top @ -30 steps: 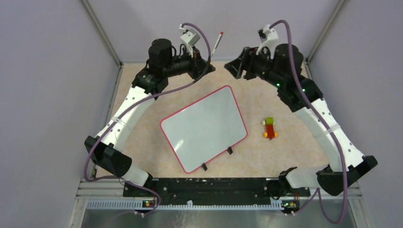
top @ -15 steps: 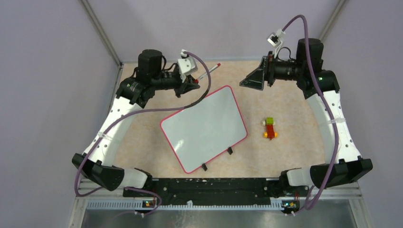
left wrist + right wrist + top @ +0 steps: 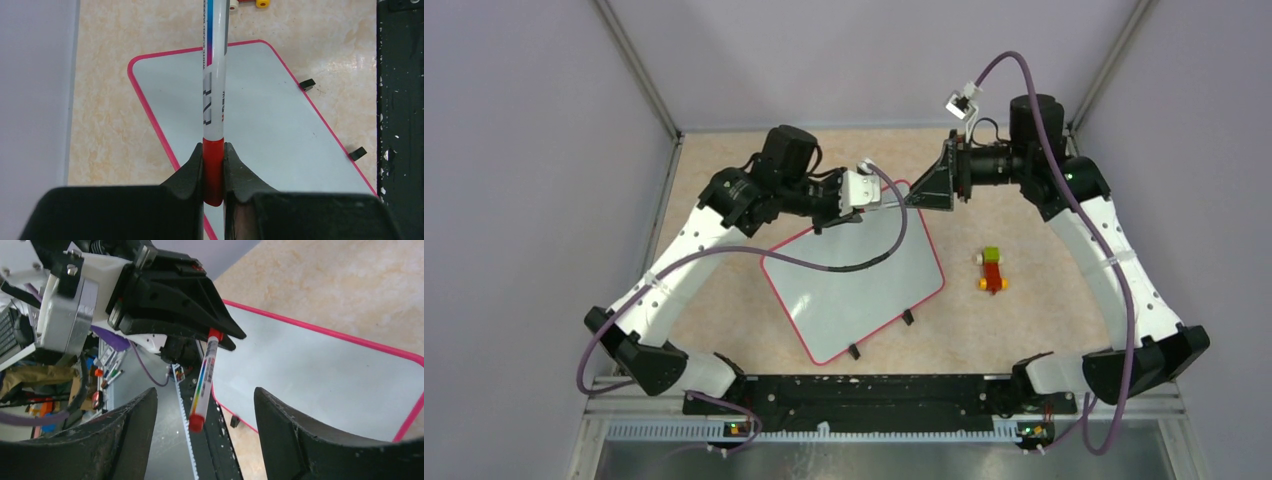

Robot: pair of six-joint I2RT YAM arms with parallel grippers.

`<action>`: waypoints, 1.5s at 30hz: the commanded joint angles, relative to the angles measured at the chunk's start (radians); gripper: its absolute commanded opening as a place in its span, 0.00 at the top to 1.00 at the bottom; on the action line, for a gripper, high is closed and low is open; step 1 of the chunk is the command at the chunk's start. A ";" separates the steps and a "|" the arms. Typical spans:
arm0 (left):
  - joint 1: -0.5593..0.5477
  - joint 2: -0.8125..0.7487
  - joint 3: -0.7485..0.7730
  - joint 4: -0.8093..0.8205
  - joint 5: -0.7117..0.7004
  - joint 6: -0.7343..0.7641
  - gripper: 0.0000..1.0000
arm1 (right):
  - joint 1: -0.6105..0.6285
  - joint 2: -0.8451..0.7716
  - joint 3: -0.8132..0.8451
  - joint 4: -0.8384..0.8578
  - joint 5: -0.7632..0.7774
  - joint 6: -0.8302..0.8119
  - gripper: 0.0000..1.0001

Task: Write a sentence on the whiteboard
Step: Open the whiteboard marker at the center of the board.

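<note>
The whiteboard (image 3: 854,270), white with a red-pink frame, lies tilted mid-table and shows no writing; no sentence is visible on it. My left gripper (image 3: 876,203) is shut on the red tail end of a white marker (image 3: 214,100) and holds it level above the board's far corner (image 3: 270,120). My right gripper (image 3: 921,195) is open and faces the left one. In the right wrist view its fingers (image 3: 280,430) stand either side of the marker's red-capped end (image 3: 196,422) without touching it. The board (image 3: 320,370) lies below.
A small toy of coloured blocks (image 3: 992,270) lies right of the board. Stubby black blocks (image 3: 908,317) stick out at the board's near edge. A black rail (image 3: 864,390) runs along the table's front. Grey walls close in the left, right and back.
My left arm swung toward the table's front, bringing the marker from the back wall to above the board's far corner. My right gripper moved toward the table's front until its open jaws flank the marker's capped end.
</note>
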 commanded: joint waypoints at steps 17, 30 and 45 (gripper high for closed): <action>-0.060 0.095 0.118 0.011 -0.009 -0.058 1.00 | 0.141 0.040 -0.015 0.067 0.239 0.022 0.63; -0.068 0.095 0.121 -0.002 -0.027 -0.048 1.00 | 0.163 0.058 -0.005 0.044 0.226 -0.013 1.00; 0.062 -0.024 -0.017 0.008 -0.090 -0.042 1.00 | -0.025 0.024 0.132 -0.020 0.153 -0.042 1.00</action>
